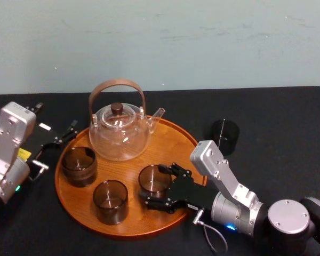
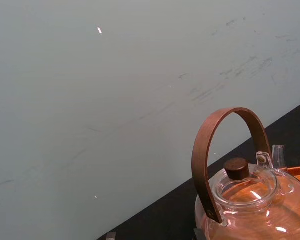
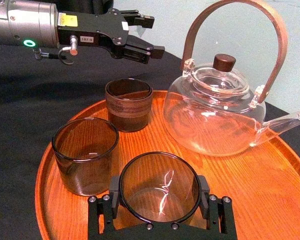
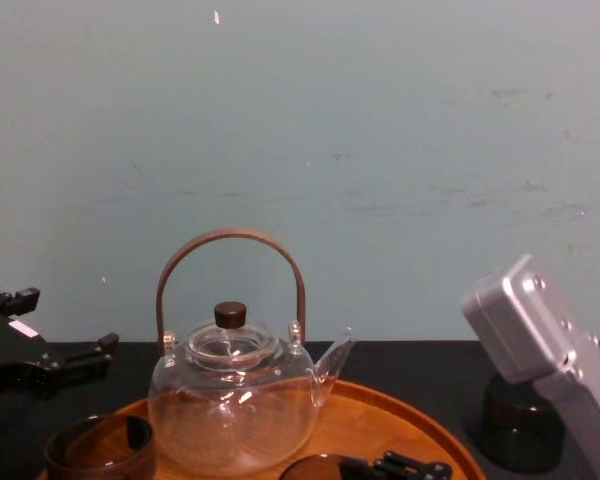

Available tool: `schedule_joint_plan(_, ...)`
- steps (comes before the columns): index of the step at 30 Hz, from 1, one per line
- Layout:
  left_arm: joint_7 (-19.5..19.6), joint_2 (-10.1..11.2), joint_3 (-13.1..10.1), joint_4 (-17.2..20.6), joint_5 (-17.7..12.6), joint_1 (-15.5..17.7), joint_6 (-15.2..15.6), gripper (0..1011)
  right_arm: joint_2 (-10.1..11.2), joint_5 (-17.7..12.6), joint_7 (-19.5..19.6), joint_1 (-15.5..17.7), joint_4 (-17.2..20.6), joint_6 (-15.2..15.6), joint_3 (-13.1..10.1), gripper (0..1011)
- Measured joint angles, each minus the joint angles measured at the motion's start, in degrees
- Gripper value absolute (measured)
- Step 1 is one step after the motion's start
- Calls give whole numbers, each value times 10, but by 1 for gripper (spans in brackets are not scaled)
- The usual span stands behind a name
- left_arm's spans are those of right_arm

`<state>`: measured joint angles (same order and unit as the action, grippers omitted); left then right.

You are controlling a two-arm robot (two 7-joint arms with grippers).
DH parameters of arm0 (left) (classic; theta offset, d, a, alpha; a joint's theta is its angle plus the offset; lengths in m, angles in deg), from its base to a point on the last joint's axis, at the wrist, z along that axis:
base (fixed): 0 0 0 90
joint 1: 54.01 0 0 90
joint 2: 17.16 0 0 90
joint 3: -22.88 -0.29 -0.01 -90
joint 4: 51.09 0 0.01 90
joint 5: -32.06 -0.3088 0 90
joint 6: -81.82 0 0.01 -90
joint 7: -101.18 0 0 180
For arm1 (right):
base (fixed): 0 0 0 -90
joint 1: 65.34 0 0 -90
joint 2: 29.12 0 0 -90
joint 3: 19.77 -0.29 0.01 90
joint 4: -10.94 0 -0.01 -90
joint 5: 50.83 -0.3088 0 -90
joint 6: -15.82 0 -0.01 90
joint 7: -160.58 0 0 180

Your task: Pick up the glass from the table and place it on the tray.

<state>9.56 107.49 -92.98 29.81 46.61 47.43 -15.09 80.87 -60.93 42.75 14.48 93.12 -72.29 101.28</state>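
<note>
Clear glass and warm wood on matt black.
The tray (image 1: 173,146) is smooth orange-brown wood with a soft sheen and visible grain; the table (image 1: 288,122) wears a matt black covering. The teapot (image 1: 120,136) is clear, glossy glass with bright highlights, its handle (image 1: 117,82) bent brown wood, its lid knob (image 1: 117,108) dark wood. The glass (image 1: 153,178) is smoky brown, smooth and shiny; a second glass (image 1: 111,201) looks alike, and a third glass (image 1: 79,165) carries a darker band. The right gripper (image 3: 159,200) and left gripper (image 3: 157,35) are matt black, the right arm's housing (image 1: 218,165) satin silver-grey. The wall (image 1: 202,42) is flat, scuffed paint.
</note>
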Motion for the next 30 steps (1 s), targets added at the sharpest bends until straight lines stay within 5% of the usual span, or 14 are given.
schedule_joint_plan(30,0,0,0,0,0,0,0,1001,2,1,3,2,2,-2,-2,1002)
